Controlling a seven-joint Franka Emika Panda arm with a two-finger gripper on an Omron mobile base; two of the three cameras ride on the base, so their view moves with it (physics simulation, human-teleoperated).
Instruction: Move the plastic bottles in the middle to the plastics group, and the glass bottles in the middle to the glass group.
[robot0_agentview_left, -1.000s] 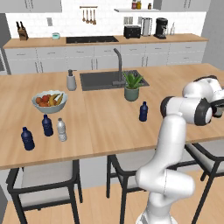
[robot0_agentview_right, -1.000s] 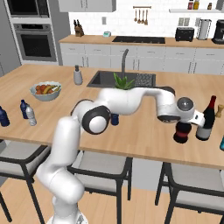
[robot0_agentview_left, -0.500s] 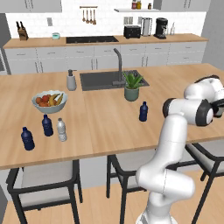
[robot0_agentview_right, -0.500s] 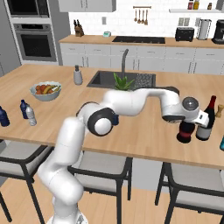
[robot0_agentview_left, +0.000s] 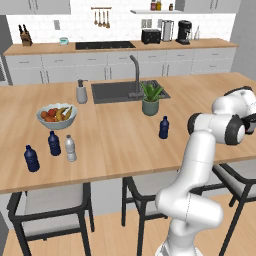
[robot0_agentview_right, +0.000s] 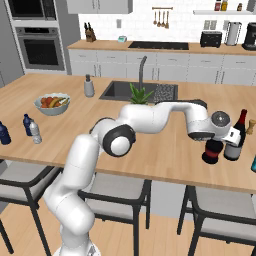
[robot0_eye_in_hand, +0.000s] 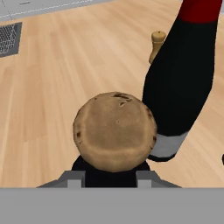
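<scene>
In the left base view the arm (robot0_agentview_left: 215, 125) reaches off to the right of the counter (robot0_agentview_left: 115, 140), far from the sink (robot0_agentview_left: 122, 91). One dark blue bottle (robot0_agentview_left: 163, 127) stands alone on the near side of the sink, not yet sorted; the clear bottle (robot0_agentview_left: 70, 148) stands with two blue ones (robot0_agentview_left: 54, 143) well to the sink's left, beside the fruit bowl (robot0_agentview_left: 56, 116).

In the right base view the gripper (robot0_agentview_right: 216, 144) sits over the squat glass bottle (robot0_agentview_right: 211, 151), far right of the sink, just beside the tall glass bottle (robot0_agentview_right: 237, 136). The squat bottle's base appears to be down on the wood, though I cannot be sure.

In the hand view the jaws are clamped on the squat bottle (robot0_eye_in_hand: 114, 131), whose round brown top faces the camera; the tall bottle (robot0_eye_in_hand: 181, 78) stands right alongside, with a pepper grinder (robot0_eye_in_hand: 156, 45) behind.

The placing looks nearly finished. To do it well: confirm the base rests flat, open the fingers gently, then lift straight up without brushing the tall bottle.
</scene>
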